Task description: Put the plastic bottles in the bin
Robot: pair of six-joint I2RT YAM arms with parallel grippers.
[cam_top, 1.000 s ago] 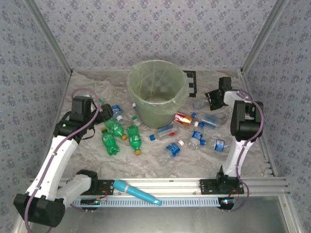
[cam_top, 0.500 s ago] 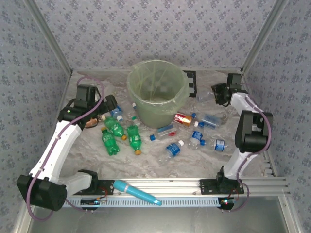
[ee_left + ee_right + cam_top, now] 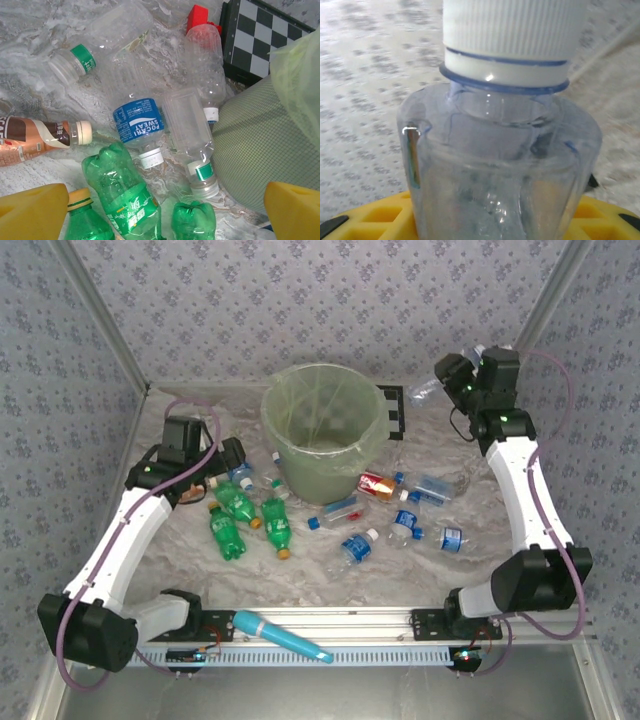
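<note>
The pale-green bin point(image 3: 274, 427) stands at the back middle. My right gripper point(image 3: 449, 381) is raised to the right of the bin's rim, shut on a clear plastic bottle point(image 3: 424, 392). The right wrist view has that bottle point(image 3: 505, 165) and its white cap point(image 3: 512, 35) close up between the yellow fingers point(image 3: 370, 220). My left gripper point(image 3: 231, 454) hangs open left of the bin, above a heap of bottles: a green one point(image 3: 122, 187), a blue-labelled one point(image 3: 140, 125) and clear ones point(image 3: 190, 145). More bottles lie in front of the bin, green point(image 3: 276, 523), red-labelled point(image 3: 377, 485) and blue-labelled point(image 3: 357, 545).
A teal stick point(image 3: 283, 635) lies on the rail at the near edge. A checkerboard card point(image 3: 392, 410) lies just right of the bin. A brown-labelled bottle point(image 3: 35, 142) rests at the left of the heap. Patterned walls close in the back and both sides.
My right arm has lifted the clear bottle off the table at the right and swung it up and back, level with the bin's rim. The left arm shifted only slightly.
</note>
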